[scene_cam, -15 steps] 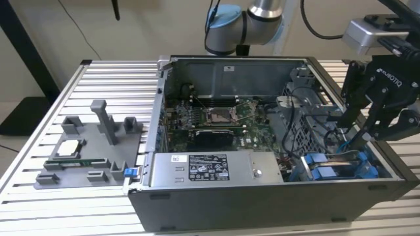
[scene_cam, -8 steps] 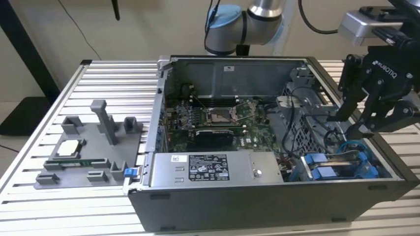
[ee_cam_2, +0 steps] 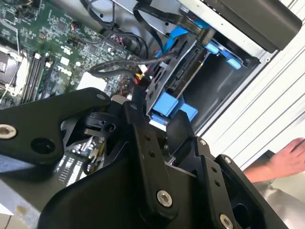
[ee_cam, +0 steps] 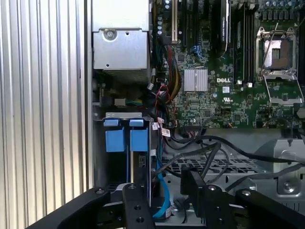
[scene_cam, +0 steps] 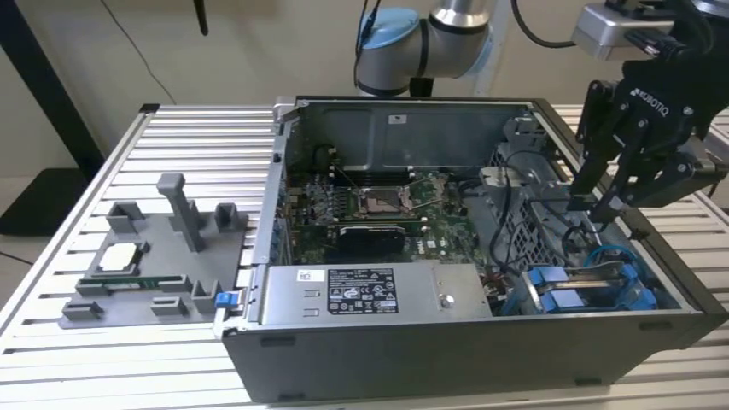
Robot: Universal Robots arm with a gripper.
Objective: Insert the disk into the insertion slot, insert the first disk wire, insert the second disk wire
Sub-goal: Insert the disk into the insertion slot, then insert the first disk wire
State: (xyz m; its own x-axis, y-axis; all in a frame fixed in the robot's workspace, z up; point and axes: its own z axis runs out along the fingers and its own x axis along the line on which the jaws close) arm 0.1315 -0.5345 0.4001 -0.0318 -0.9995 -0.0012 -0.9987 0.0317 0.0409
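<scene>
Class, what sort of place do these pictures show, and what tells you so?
Probably a robotics lab bench for computer assembly: a robot arm's gripper hangs over an open computer case, on a slatted metal table, beside a grey parts fixture.

Slatted metal counter (scene_cam: 171, 137) here, carrying two things. The open dark-grey computer case (scene_cam: 456, 359) sits across its middle and the exterior view's right. A grey plastic fixture (scene_cam: 188, 265) lies flat just beside it, toward the exterior view's left.

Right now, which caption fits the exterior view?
Open gripper hovers near the blue-framed disk inside the open computer case.
</scene>
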